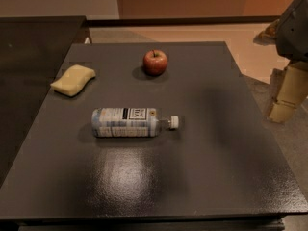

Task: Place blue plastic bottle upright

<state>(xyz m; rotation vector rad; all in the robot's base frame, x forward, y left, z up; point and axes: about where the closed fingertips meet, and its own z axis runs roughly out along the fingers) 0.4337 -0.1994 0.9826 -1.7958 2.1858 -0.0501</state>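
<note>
The blue plastic bottle lies on its side near the middle of the dark table, its white cap pointing right. It is clear, with a pale label and a dark band. My gripper hangs at the right edge of the view, beyond the table's right side and well away from the bottle. It holds nothing that I can see.
A red apple stands at the back of the table. A yellow sponge lies at the back left. A second dark surface adjoins on the left. Tan floor lies behind and to the right.
</note>
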